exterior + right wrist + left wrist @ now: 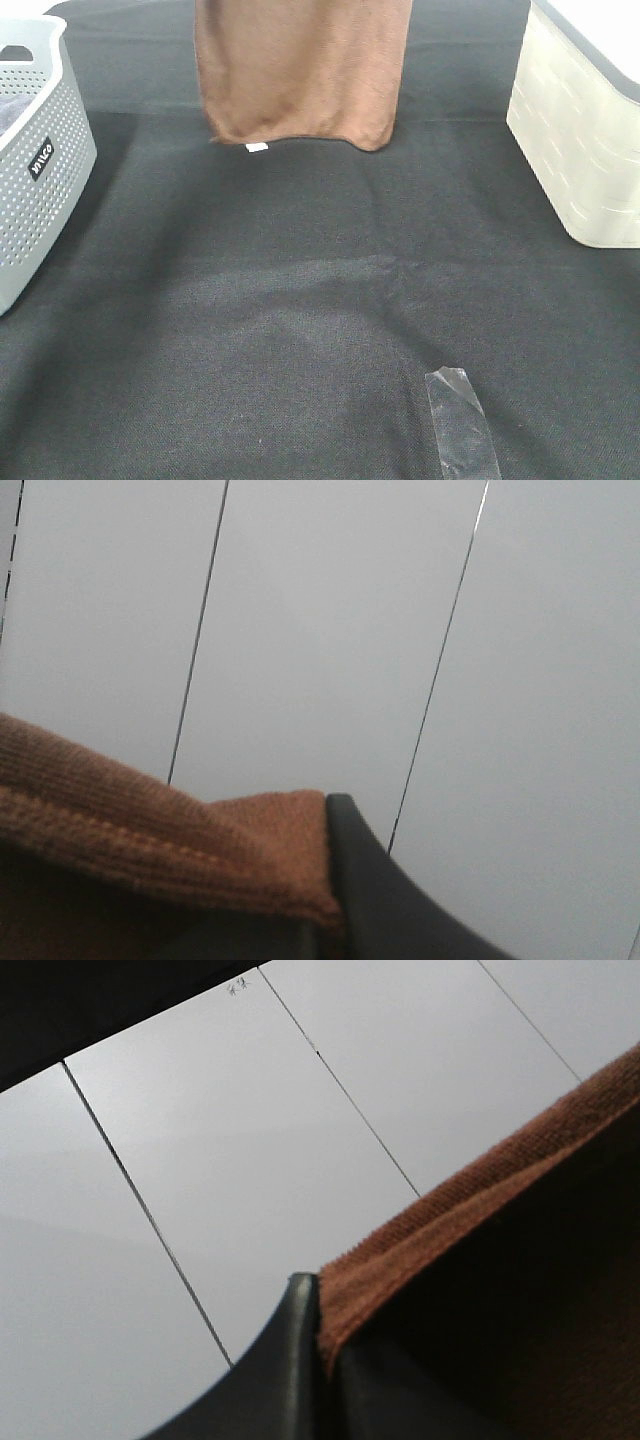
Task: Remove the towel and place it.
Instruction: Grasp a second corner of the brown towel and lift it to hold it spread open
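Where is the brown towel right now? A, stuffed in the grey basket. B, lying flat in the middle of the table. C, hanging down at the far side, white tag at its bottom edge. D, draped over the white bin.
C: the towel hangs from above the picture, with its white tag at the lower hem.

towel (300, 70) top cut off, tag (257, 147) unreadable

Staged lab bench, black table covering (300, 320), grey basket (50, 190), white basket (580, 140), plain white panels (250, 1140)
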You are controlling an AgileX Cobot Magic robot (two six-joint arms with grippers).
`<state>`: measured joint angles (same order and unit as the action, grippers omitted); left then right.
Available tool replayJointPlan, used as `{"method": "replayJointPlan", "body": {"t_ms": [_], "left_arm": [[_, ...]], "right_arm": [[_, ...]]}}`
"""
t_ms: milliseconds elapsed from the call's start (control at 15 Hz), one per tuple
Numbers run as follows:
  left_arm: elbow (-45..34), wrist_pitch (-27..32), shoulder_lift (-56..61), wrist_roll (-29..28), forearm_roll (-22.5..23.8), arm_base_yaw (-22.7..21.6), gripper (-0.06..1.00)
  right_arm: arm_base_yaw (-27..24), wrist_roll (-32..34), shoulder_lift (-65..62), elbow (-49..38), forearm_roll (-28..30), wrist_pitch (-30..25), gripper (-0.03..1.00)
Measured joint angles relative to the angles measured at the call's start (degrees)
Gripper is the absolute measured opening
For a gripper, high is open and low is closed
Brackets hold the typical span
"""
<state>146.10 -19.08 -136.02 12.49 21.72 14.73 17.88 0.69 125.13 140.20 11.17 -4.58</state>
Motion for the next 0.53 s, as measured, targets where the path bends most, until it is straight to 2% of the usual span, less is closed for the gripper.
{"method": "replayJointPlan", "body": {"t_ms": [267, 400, 533], "left_arm": [[0.0, 1.8, -0.3, -0.7, 0.5, 0.2, 0.0], [0.0, 3.4, -0.3, -2.9, 1.5, 0.2, 0.0], [0.0, 6.3, -0.3, -6.6, 3.6, 0.5, 0.0]], "right_arm": [[-0.4, 0.0, 0.0, 0.0, -0.6, -0.4, 0.01], [-0.5, 0.0, 0.0, 0.0, -1.2, -1.1, 0.01], [-0.5, 0.0, 0.0, 0.0, -2.4, -4.2, 0.01]]}}
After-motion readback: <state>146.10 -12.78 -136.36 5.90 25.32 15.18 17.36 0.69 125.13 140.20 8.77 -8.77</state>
